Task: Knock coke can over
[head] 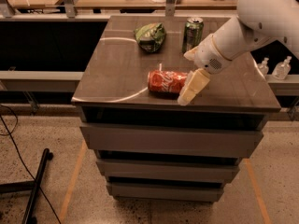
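The red coke can (166,81) lies on its side on the dark cabinet top (117,73), near the front edge, its silver top pointing left. My gripper (190,91) hangs from the white arm that comes in from the upper right. Its cream fingers (192,87) point down and left, right beside the can's right end and partly in front of it.
A green drink can (192,32) stands upright at the back of the top. A green snack bag (150,35) lies to its left. Two small bottles (273,69) stand on a ledge to the right. The cabinet has drawers below. A black stand leg (36,185) lies on the floor at the left.
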